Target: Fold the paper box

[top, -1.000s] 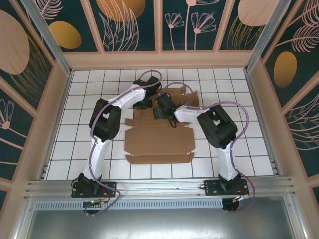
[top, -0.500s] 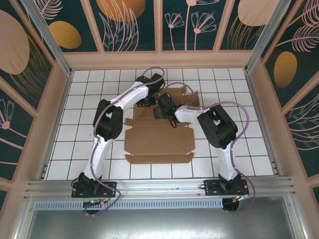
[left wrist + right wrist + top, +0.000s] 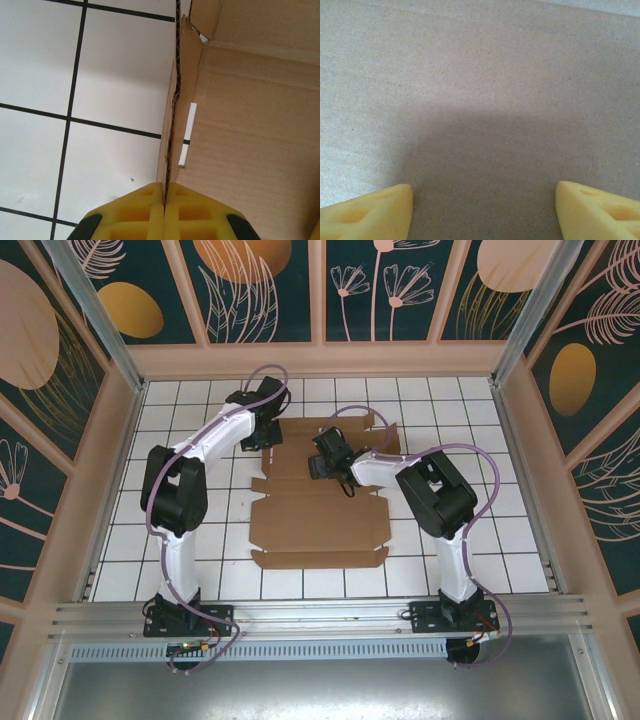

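In the overhead view the right arm [image 3: 375, 468] covers much of the far half of the paper box [image 3: 318, 525], and the cardboard under the right wrist camera is soft-focus and featureless. The box lies mostly flat on the tiled desk [image 3: 120, 530]. It is a plain brown sheet, creased, with notched flaps and a narrow slit [image 3: 187, 134] (white tile shows through it). At its far-left edge the left gripper [image 3: 164, 212] is pinched closed on a raised flap edge. Over its far middle the right gripper [image 3: 482, 212] hangs spread wide, holding nothing.
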